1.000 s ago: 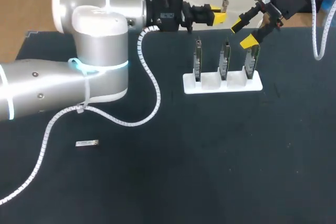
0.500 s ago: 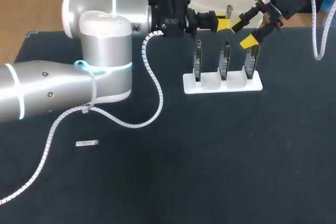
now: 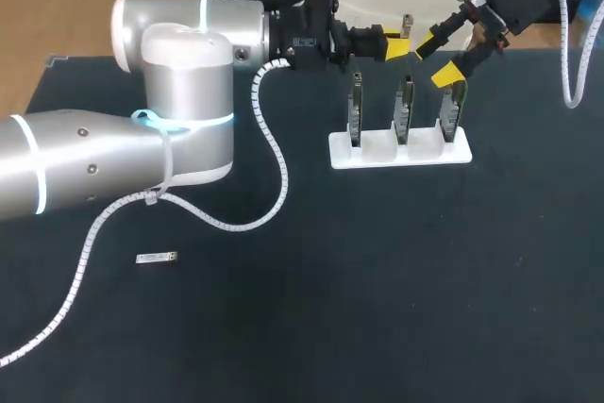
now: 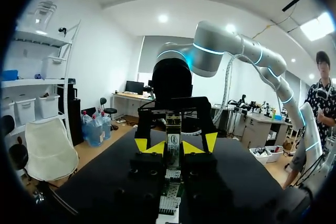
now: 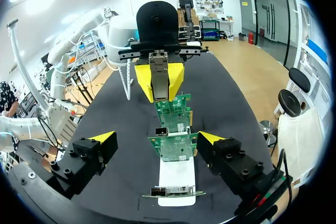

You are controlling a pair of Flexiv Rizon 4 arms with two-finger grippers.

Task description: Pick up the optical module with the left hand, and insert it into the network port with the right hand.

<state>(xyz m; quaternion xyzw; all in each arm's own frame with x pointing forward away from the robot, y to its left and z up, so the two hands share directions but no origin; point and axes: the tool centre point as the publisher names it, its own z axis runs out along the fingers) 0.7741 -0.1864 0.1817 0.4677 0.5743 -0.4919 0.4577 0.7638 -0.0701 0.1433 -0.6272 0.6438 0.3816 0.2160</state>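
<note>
Your left gripper (image 3: pixel 394 44) reaches in over the far side of the dark surface (image 3: pixel 377 280). Its yellow tips are pinched on a silvery optical module (image 5: pixel 159 74), which is held lengthwise and lifted clear of the surface. In the right wrist view the module hangs just above the farthest of three green network cards (image 3: pixel 404 106).

The cards stand upright in a row in a white stand (image 3: pixel 377 150). A small metal network port (image 5: pixel 161 130) shows at the upper corner of the middle card.

Your right gripper (image 3: pixel 435 58) comes in from the far right corner and faces the left gripper along the row. Its fingers are spread wide and grip nothing. The lower yellow tip hovers just over the right-hand card. From the head view you cannot tell whether that tip touches the card.

A second optical module (image 3: pixel 156 258) lies flat on the surface, well apart from the stand and below your left arm.
</note>
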